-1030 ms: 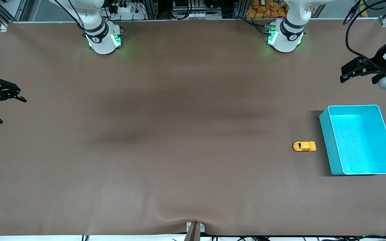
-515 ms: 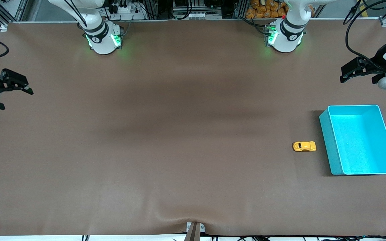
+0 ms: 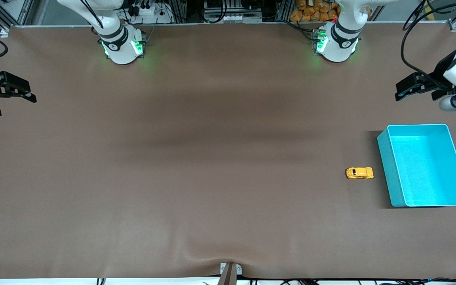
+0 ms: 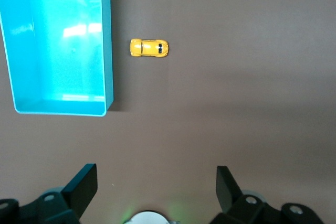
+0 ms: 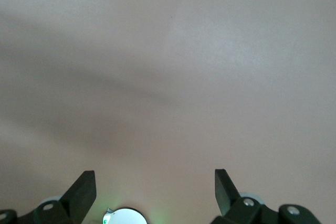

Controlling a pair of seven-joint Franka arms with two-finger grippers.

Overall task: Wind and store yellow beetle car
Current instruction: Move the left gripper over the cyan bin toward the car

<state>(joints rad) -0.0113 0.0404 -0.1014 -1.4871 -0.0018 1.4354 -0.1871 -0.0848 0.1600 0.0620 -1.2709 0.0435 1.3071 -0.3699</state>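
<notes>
Car [image 3: 359, 173] sits beside bin [image 3: 384, 166]; left gripper [image 3: 406, 88] wide open above table: drop squarely over car. Right gripper [image 3: 10, 95] wide open, waits.

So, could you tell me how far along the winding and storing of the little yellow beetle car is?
Nothing looks done yet. The small yellow beetle-shaped toy car sits untouched on the brown table, beside the open turquoise plastic bin, which holds nothing. In hand: nothing. The left tool hangs open above the table by the bin; the right tool waits open at the right arm's end. Grasping, winding and storing all remain.
</notes>
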